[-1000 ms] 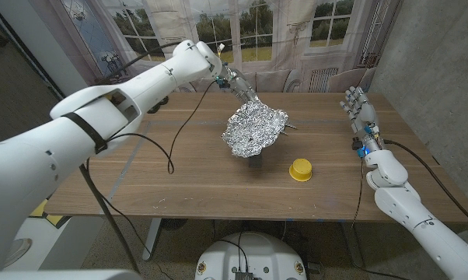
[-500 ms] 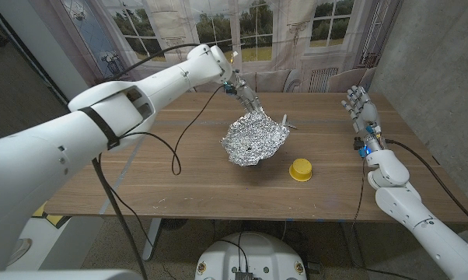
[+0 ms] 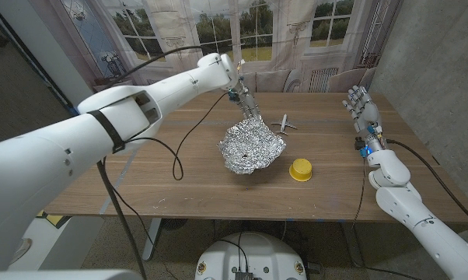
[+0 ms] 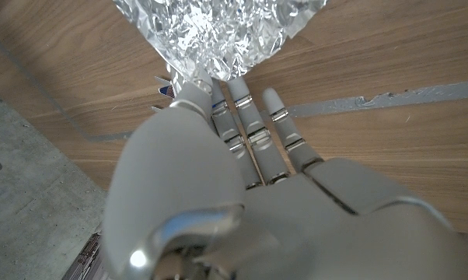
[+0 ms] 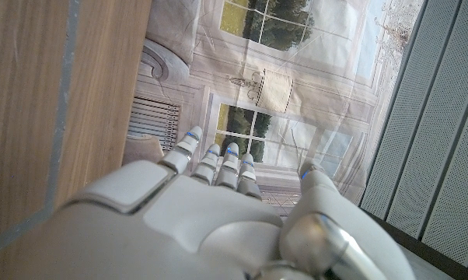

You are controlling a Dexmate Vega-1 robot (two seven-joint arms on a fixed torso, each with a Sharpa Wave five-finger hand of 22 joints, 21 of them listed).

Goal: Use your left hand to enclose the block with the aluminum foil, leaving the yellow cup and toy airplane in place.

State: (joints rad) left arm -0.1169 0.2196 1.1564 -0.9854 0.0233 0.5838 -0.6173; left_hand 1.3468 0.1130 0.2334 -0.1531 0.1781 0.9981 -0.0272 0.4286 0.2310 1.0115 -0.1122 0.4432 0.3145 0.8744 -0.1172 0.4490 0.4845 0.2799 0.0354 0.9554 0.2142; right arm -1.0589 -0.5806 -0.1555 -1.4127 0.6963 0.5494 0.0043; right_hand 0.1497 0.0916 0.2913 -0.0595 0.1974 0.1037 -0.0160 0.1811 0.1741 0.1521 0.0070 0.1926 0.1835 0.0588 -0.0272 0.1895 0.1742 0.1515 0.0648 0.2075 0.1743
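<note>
A crumpled sheet of aluminum foil (image 3: 252, 145) hangs over the middle of the wooden table (image 3: 141, 171). My left hand (image 3: 242, 99) pinches its far upper edge. In the left wrist view the foil (image 4: 218, 31) spreads out beyond my left hand (image 4: 242, 179), whose fingers (image 4: 249, 124) reach up to it. The foil hides the block. The small toy airplane (image 3: 284, 124) lies just past the foil's right edge. The yellow cup (image 3: 300, 169) sits upside down to the front right of the foil. At the table's right side my right hand (image 3: 360, 109) stands upright, fingers apart and holding nothing.
A black cable (image 3: 176, 152) from my left arm loops down onto the table left of the foil. White chairs (image 3: 277, 80) and a window backdrop stand behind the far edge. In the right wrist view my right hand (image 5: 218, 210) faces that backdrop.
My left hand has brought the foil down and toward the front. The dark block seen under it a second ago is now covered, and the airplane has come out from behind it.
</note>
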